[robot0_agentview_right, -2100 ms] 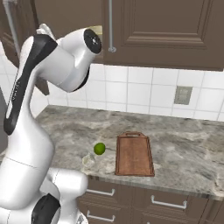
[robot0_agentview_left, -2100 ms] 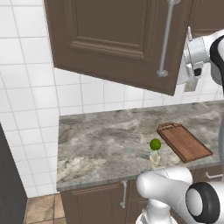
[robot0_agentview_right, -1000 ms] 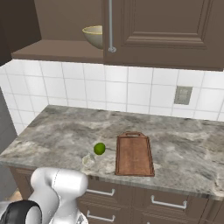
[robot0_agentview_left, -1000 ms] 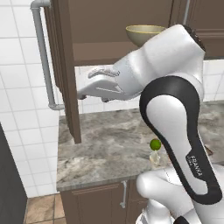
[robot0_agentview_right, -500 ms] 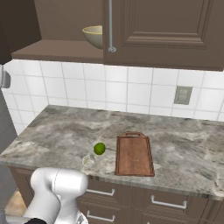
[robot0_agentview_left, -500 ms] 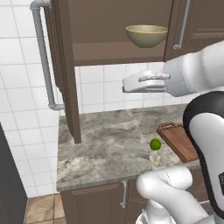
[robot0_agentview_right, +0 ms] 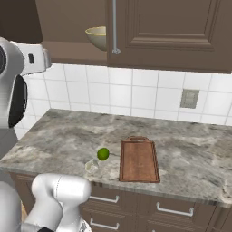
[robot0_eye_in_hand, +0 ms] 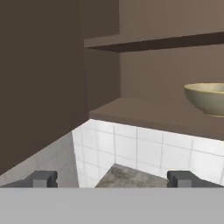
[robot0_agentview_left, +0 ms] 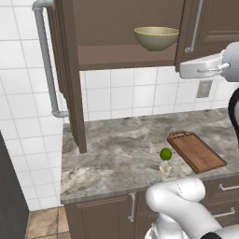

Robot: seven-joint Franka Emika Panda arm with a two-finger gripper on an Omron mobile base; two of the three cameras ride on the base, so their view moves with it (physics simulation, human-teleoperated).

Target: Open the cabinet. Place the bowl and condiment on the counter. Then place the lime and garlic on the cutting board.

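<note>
The cabinet's left door [robot0_agentview_left: 70, 70] stands swung wide open, its grey bar handle [robot0_agentview_left: 44, 60] facing outward. On the lower shelf sits the olive-beige bowl [robot0_agentview_left: 156, 38] [robot0_agentview_right: 97, 37] [robot0_eye_in_hand: 208, 98]. My gripper [robot0_eye_in_hand: 113, 179] is open and empty, in front of the shelf and slightly below it, left of the bowl in the hand view. My hand [robot0_agentview_left: 200, 69] hovers in front of the open left side of the cabinet. The lime [robot0_agentview_left: 165, 154] [robot0_agentview_right: 103, 154] and the pale garlic [robot0_agentview_left: 165, 169] [robot0_agentview_right: 92, 166] lie on the counter [robot0_agentview_left: 116, 154] beside the cutting board [robot0_agentview_left: 196, 151] [robot0_agentview_right: 139, 160]. The condiment is out of view.
The right cabinet door [robot0_agentview_right: 172, 31] is closed, its bar handle [robot0_agentview_right: 114, 27] hanging just beside the bowl. A wall outlet [robot0_agentview_right: 189, 99] sits on the tiled backsplash. Drawers [robot0_agentview_right: 172, 210] run under the counter. An upper shelf [robot0_eye_in_hand: 153, 41] spans the cabinet above the bowl.
The cabinet door went from partly open to fully open. My hand has since let go and swung right and slightly up, from beside the door to in front of the open cabinet.
</note>
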